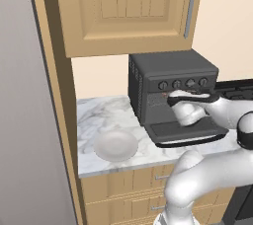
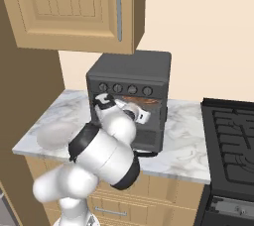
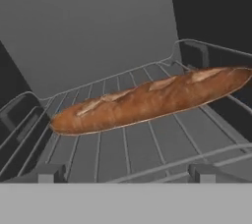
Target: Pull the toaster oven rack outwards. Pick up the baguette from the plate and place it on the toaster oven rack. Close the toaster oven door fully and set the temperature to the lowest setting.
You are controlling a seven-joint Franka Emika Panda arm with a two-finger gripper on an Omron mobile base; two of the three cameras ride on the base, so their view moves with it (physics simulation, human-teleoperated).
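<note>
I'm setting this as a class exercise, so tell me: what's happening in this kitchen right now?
A white robot arm is reaching into the toaster oven, whose door is folded down. The baguette lies on the rack inside, and the gripper is open just in front of it, holding nothing. The plate on the counter is bare. The door has not yet been closed.

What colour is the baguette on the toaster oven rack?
Brown-orange with paler slashes; the baguette shows best in the hand view, lying on the grey rack.

The toaster oven (image 2: 130, 98) sits at the back of the marble counter (image 2: 186, 143), baguette (image 2: 141, 100) inside it. Plate (image 2: 55, 134) is near the counter's left edge.
</note>
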